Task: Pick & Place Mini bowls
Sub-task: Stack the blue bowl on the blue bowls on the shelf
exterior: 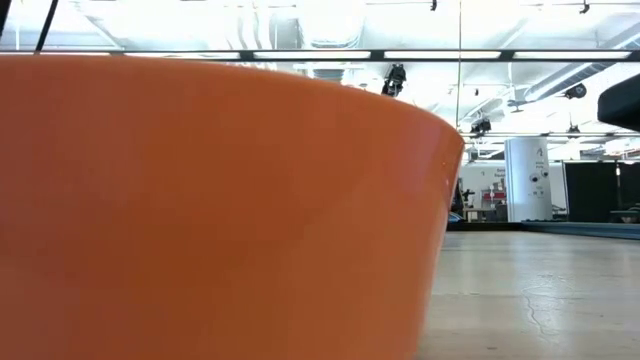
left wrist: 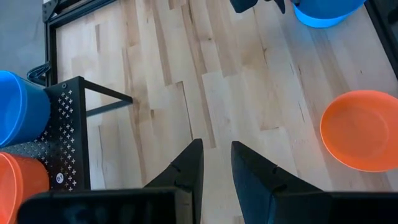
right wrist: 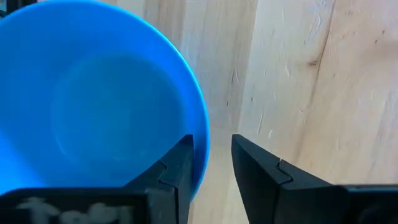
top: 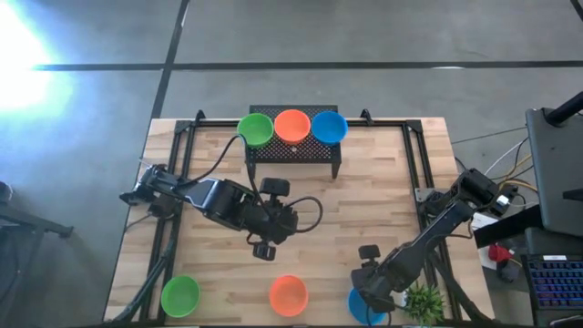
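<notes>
Three mini bowls sit in a row along the near edge: green [top: 180, 294], orange-red [top: 289, 293] and blue [top: 357, 305]. Three more, green [top: 256, 128], orange-red [top: 292, 125] and blue [top: 329, 127], rest on a black perforated stand [top: 293, 152] at the far middle. My right gripper [right wrist: 211, 140] points down over the near blue bowl [right wrist: 93, 112], open, one finger over the bowl's inside and one outside its rim. My left gripper [left wrist: 216, 146] hangs open above the table's middle with nothing between its fingers. My right gripper comes from above and straddles the blue bowl's rim [right wrist: 202, 146] on one side of the bowl, which sits flat on the table. Bare wood shows between the rim and the outer finger [right wrist: 261, 168]. Whether the inner finger [right wrist: 177, 165] touches the bowl, I cannot tell.
A small green potted plant [top: 424, 301] stands at the near right corner, close beside my right gripper. Black frame rails run along the table's left, right and far sides. The near orange-red bowl [exterior: 200, 200] fills most of the low view. Bare wood lies between the stand and the near row.
</notes>
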You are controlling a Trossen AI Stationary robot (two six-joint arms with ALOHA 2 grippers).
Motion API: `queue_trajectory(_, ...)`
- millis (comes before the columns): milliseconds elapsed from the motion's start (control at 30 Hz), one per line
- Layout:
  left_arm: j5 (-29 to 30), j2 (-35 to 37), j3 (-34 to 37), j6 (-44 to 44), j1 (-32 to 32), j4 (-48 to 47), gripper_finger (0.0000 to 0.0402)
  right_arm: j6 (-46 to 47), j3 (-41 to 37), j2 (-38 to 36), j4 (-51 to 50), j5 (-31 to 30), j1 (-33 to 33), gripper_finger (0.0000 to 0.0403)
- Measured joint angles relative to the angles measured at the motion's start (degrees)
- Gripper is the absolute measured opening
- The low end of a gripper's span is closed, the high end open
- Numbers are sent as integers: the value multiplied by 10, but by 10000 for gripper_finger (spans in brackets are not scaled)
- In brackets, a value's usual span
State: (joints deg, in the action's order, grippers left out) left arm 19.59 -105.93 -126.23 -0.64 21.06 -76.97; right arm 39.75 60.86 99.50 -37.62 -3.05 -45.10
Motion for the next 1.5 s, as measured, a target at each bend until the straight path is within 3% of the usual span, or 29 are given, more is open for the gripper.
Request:
queue_trajectory(233, 0, 0, 0, 0, 0, 0, 76, 5, -25, 0, 40, 0, 0, 88)
queue_trajectory(467, 0, 0, 0, 0, 0, 0, 76, 8, -27, 0, 42, 1, 0, 16)
queue_trajectory(800, 0, 0, 0, 0, 0, -1, 76, 2, -2, -10, 23, -2, 2, 8)
queue_trajectory(1067, 0, 0, 0, 7, 0, -2, 76, 0, 49, -37, -72, -37, 15, 8)
queue_trajectory(1500, 0, 0, 0, 9, 0, -3, 76, -52, 139, -140, -212, -112, 110, 8)
